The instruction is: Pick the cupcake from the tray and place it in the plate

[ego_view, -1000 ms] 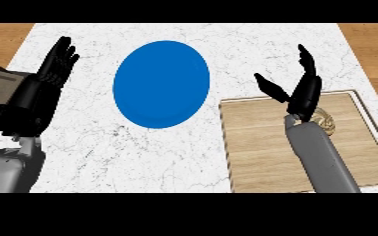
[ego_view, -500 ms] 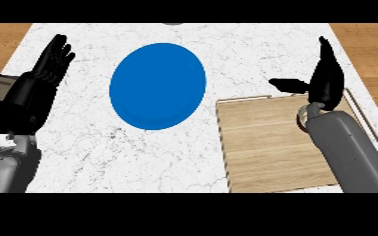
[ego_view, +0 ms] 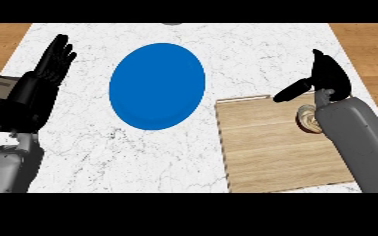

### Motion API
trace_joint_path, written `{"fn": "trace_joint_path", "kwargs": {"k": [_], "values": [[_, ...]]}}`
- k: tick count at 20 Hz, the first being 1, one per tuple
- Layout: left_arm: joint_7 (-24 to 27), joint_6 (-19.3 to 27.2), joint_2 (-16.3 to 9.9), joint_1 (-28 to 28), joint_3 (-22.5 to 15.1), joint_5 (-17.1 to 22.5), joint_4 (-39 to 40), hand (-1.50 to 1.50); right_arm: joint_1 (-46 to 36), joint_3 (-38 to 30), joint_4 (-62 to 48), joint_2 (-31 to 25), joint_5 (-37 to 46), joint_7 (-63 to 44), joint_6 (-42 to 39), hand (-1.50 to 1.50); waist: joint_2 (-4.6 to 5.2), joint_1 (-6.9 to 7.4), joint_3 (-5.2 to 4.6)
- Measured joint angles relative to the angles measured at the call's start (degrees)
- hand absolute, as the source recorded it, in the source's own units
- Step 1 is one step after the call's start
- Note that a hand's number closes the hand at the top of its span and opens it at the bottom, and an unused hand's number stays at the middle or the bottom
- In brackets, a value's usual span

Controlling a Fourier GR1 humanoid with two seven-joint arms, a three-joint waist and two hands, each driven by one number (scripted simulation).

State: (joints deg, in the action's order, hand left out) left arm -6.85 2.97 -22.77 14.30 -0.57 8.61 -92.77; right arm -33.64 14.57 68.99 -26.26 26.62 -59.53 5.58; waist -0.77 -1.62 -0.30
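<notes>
White marbled counter top (ego_view: pixel 280 55) with wood, perhaps flooring, at both corners (ego_view: pixel 15 35).

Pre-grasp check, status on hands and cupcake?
Right robot hand open above the tray. Cupcake on tray, partly hidden by forearm. Left robot hand open, resting. Plate bare.

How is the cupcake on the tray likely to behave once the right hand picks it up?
The cupcake looks small beside the right hand, so it is probably light. Its pale swirled top suggests soft frosting that could smear. The forearm hides part of it, so whether it would tip cannot be judged.
</notes>
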Motion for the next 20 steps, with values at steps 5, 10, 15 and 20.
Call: {"fn": "trace_joint_path", "kwargs": {"k": [5, 10, 15, 20], "values": [[0.5, -0.5, 0.4, 0.7, 0.4, -0.2, 1.1, 0.00, 1.0, -0.5, 4.3, -1.3, -2.9, -4.5, -6.4, -1.50, 0.31, 0.50, 0.15], [0.5, -1.0, 0.9, 0.9, 0.3, -0.7, 1.0, 0.00, 2.8, -0.9, 6.2, -2.6, -2.7, -6.5, -9.0, -1.50, 0.47, 0.95, 0.21], [1.3, -1.5, 1.5, -0.8, 0.4, -0.8, 0.2, 0.00, 5.7, -1.5, 5.6, -3.7, -2.7, -7.0, -11.0, -1.50, 0.54, 1.27, 0.23], [0.7, -2.0, 1.3, 0.4, 1.2, -0.7, 0.4, 0.00, 8.6, -2.4, 5.8, -3.5, -2.6, -7.3, -12.0, -1.50, 0.61, 1.27, 0.25]]}}
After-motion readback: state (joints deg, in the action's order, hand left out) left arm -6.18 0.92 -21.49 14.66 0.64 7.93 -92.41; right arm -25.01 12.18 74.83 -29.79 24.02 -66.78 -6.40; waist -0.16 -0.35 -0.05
